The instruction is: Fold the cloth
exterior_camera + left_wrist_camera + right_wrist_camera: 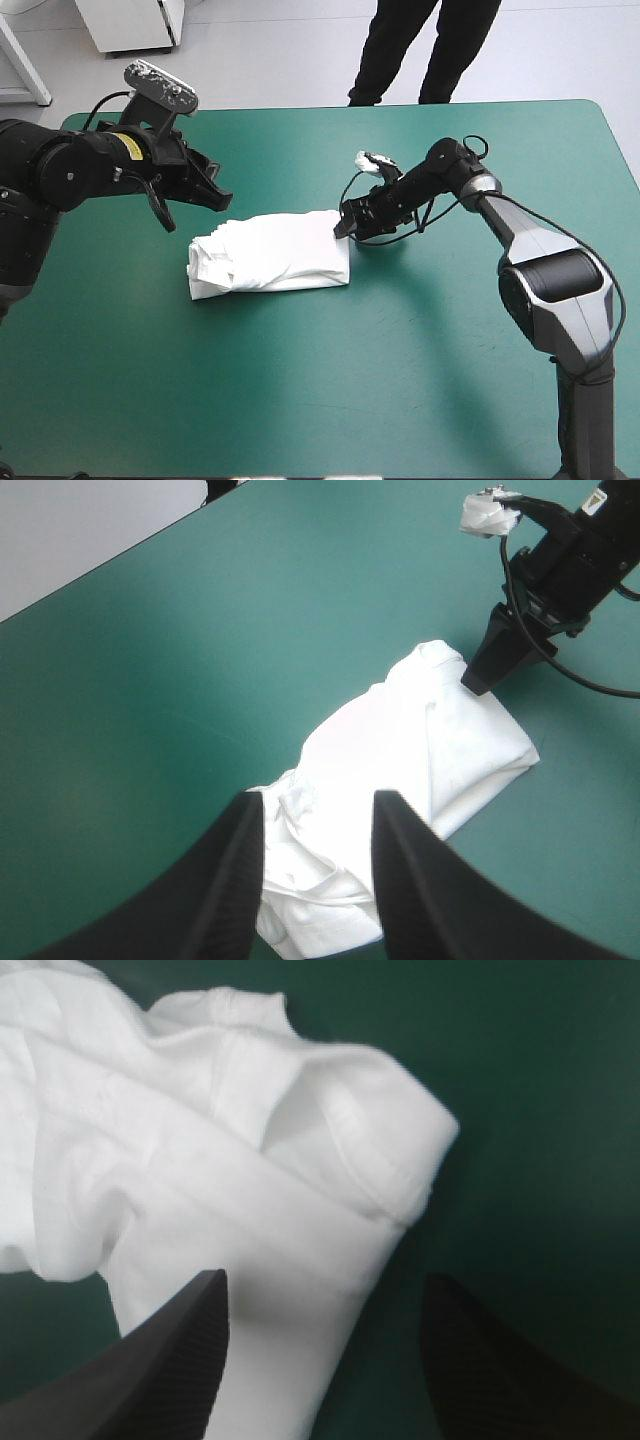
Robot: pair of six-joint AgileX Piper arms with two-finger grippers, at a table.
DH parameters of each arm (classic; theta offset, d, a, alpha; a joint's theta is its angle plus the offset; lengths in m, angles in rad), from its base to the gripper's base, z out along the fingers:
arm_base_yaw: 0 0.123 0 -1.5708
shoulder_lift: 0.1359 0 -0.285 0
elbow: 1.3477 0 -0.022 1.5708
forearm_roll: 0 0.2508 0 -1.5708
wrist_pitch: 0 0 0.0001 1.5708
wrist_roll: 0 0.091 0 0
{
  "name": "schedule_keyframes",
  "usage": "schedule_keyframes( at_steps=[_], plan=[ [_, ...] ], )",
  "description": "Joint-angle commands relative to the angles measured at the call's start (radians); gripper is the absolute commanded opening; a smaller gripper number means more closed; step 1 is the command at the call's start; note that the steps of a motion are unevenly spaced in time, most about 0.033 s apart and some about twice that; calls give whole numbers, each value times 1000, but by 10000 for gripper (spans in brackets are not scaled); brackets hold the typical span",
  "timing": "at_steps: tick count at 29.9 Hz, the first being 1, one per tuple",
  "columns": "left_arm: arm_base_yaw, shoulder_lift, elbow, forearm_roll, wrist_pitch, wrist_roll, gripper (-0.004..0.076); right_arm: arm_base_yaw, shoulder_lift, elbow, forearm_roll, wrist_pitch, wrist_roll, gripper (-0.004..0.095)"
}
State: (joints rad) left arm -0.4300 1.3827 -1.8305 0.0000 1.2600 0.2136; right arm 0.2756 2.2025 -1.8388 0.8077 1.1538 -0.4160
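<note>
The white T-shirt [270, 252] lies as a folded bundle in the middle of the table, its left end rumpled. My left gripper [212, 196] hovers above the bundle's far left end; in the left wrist view the gripper [315, 825] is open, with the T-shirt [420, 750] below and ahead of it. My right gripper [345, 226] is low at the bundle's far right corner. In the right wrist view that gripper [325, 1305] is open, and a folded hem of the T-shirt [250, 1180] reaches between its fingers. The left wrist view also shows the right gripper [487, 667] touching that corner.
The teal-green cover [420, 340] stretches around the bundle on every side. The table's far edge [100, 565] runs beyond the left gripper in the left wrist view.
</note>
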Motion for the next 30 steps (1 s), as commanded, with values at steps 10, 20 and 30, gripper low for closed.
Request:
schedule_keyframes(
  at_steps=[10,20,30],
  plan=[
    [-7,-33,-23,21,26,-14,270,62,24,-116,37,81,32,543],
    [-7,-75,-23,26,26,-17,270,89,60,-116,-16,76,75,128],
    [-7,-108,-23,19,26,-24,270,33,18,-118,-359,99,199,-17]
  ],
)
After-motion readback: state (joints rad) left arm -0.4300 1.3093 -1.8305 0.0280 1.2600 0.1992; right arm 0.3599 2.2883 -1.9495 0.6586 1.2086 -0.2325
